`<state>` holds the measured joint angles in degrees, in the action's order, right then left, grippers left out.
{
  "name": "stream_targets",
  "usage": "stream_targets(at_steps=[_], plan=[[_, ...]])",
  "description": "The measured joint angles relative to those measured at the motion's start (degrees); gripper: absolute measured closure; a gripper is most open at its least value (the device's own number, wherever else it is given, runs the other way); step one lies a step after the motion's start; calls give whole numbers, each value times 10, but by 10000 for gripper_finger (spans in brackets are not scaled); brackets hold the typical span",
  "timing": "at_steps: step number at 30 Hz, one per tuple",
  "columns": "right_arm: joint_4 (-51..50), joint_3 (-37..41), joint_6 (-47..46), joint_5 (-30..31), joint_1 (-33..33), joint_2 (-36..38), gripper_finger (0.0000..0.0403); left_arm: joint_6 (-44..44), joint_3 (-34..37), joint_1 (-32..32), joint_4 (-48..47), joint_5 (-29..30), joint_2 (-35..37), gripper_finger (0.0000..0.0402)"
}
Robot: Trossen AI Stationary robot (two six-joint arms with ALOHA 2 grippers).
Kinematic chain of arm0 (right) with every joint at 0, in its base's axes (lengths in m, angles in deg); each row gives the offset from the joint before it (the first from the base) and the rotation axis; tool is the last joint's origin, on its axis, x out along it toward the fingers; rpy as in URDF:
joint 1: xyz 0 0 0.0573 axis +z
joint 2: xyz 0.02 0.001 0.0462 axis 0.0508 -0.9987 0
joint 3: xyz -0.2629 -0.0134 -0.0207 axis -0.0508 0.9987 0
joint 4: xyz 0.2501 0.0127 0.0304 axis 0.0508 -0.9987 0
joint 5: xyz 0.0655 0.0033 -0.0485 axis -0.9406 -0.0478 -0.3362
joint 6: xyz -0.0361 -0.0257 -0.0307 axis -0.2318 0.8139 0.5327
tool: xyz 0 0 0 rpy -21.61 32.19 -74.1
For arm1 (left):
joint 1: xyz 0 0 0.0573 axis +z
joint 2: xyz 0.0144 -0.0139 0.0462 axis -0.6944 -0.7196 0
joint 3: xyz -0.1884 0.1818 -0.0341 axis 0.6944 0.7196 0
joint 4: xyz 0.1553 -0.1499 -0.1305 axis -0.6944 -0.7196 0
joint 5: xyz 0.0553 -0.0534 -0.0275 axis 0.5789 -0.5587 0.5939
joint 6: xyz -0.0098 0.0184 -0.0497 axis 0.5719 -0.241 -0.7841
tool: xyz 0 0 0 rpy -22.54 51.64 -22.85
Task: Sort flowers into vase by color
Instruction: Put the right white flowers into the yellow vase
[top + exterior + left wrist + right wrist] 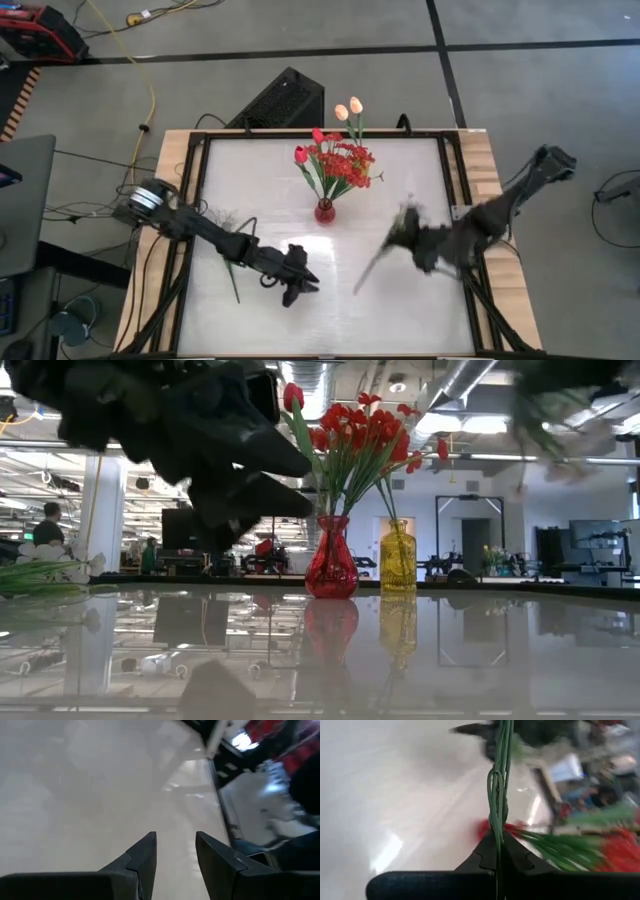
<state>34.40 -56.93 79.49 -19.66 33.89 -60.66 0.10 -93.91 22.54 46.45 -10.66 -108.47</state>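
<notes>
A red vase [324, 210] holding red flowers [338, 165] stands mid-table. Behind it a yellow vase [397, 555] holds two pale peach tulips [349, 107]. My right gripper [405, 235] hangs right of the red vase, shut on a green-stemmed flower [370, 272] whose blossoms are too blurred to name. My left gripper [305, 288] is open near the table's front edge, nothing between its fingers [145, 855]. A loose sprig with white blossoms [45, 565] lies flat on the table's left side, its stem [232, 280] under my left arm. My right gripper pinches a bundle of thin green stems [497, 820] between its two fingers. The stems run on past the fingertips, one bent into a loop. The flower is lifted clear of the table, slanting toward the front edge with its free stem end [357, 290] lowest.
A raised dark frame [455, 180] borders the white tabletop. A black box [285, 98] sits on the floor beyond the far edge. People [48, 520] and equipment show in the room behind. Bare tabletop lies between the two grippers and in front of the red vase.
</notes>
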Motion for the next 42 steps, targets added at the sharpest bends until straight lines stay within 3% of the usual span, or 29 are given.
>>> stream_targets(at_steps=[5, 8, 11, 15, 23, 28, 33, 42], plan=[[-28, 0, -46, 34, 91, -114, 370, -69, 0, 1, 164, -26, -87, 277], [-18, 0, -45, 49, 106, -186, 370, -150, -6, 8, 258, -24, -130, 277], [-17, -12, -41, 84, 104, -252, 370, -215, -27, 19, 300, -59, -167, 277], [-14, -39, -32, 122, 86, -324, 369, -261, -75, 29, 288, -74, -204, 277], [-17, -106, 3, 125, 58, -407, 370, -274, -151, 38, 254, -100, -244, 277], [-19, -137, 36, 129, 54, -422, 371, -256, -178, 39, 176, -100, -244, 277], [-22, -145, 46, 105, 59, -419, 371, -211, -182, 42, 195, -149, -243, 277], [-21, -145, 20, 61, 68, -420, 371, -183, -183, 51, 164, -140, -240, 277]])
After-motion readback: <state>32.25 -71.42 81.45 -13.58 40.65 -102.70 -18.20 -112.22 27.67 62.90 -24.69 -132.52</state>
